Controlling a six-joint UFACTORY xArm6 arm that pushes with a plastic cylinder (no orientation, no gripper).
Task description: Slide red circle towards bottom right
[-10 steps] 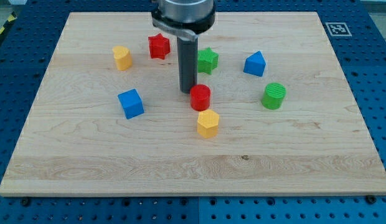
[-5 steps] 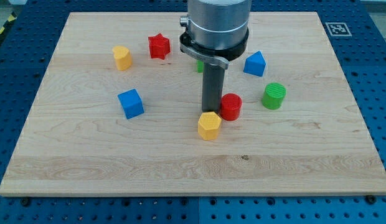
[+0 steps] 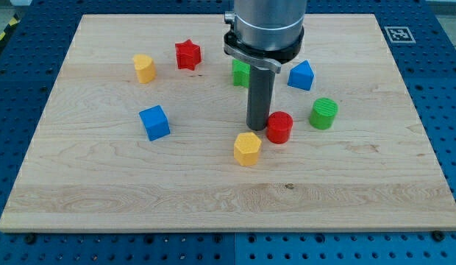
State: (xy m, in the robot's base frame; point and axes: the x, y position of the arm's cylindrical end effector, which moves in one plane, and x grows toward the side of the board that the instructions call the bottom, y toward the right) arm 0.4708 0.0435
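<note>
The wooden board [image 3: 404,184] is the biggest thing here: pale, smooth planks with fine grain, lying on a blue perforated table [image 3: 449,73]. It looks like a low-friction surface that small plastic pieces should slide over easily.

Next in size is the arm's metal housing at the view's top, ending in a straight dark rod. My tip [image 3: 258,129] is down at board height, touching or just beside the red circle [image 3: 279,126] on that block's left, slightly above. There are no jaws, so the tool grasps nothing; it can only push with its side.

The red circle is a short, ribbed plastic cylinder standing near the board's middle, a little toward the view's right. It looks light, stiff and unbreakable. Being round, it will probably roll off the rod if pushed off-centre, so I judge the contact should sit on its upper-left side, in line with the bottom-right corner.

The 7 other blocks seem made of the same hard, matte plastic:
- blue cube [image 3: 154,122], well to the left
- blue wedge-like block [image 3: 301,75], upper right
- green cylinder [image 3: 323,113], just right of the red circle
- yellow hexagon [image 3: 247,148], just below-left of it
- green block [image 3: 240,71], partly hidden behind the rod, shape unclear
- red star [image 3: 187,54]
- yellow block [image 3: 144,68], upper left
</note>
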